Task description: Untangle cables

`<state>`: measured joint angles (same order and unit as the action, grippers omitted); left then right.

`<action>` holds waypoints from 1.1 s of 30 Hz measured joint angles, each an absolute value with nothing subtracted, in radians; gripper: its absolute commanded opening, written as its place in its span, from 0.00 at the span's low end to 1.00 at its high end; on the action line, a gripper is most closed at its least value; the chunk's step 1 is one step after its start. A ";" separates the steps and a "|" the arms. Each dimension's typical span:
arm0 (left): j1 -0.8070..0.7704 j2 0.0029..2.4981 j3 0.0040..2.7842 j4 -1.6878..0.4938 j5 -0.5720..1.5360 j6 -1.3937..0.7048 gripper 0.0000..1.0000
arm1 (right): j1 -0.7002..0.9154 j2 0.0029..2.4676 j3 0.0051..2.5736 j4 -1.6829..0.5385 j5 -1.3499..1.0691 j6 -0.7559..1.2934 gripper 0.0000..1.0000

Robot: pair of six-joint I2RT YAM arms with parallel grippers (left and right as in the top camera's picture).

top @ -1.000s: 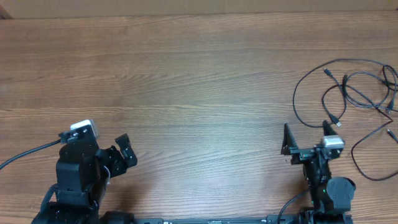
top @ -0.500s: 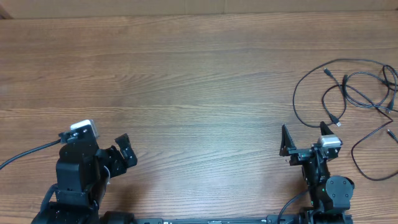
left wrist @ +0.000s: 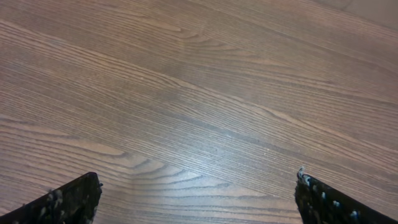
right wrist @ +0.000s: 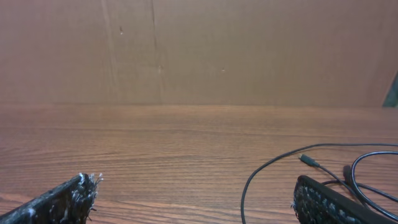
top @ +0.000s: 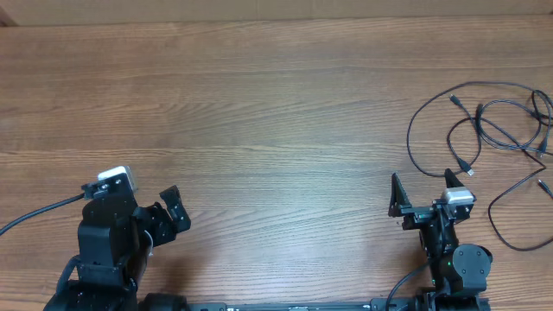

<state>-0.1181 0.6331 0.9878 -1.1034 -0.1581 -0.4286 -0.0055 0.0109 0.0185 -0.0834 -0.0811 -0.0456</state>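
The cables are thin black cords with small plugs, lying in loose overlapping loops at the right edge of the wooden table. The right wrist view shows one loop and a plug of the cables just beyond my right finger. My right gripper is open and empty, just left of and below the nearest loop; it also shows in the right wrist view. My left gripper is open and empty at the near left, far from the cables, over bare wood in the left wrist view.
A brown cardboard wall stands along the table's far edge. The wooden table stretches bare between the two arms. A thick black robot cable runs off the left edge.
My right gripper has not moved. The left arm and the cables have not moved.
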 measured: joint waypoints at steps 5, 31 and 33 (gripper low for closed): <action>-0.118 0.633 0.988 -1.103 -0.158 -0.429 0.99 | -0.006 0.011 0.019 -0.083 -0.081 -0.045 1.00; -0.005 0.075 0.195 -0.188 -0.091 -0.366 1.00 | -0.006 0.011 0.019 -0.082 -0.081 -0.046 1.00; -0.005 0.042 0.135 -0.093 -0.078 -0.350 1.00 | -0.006 0.011 0.019 -0.082 -0.081 -0.045 1.00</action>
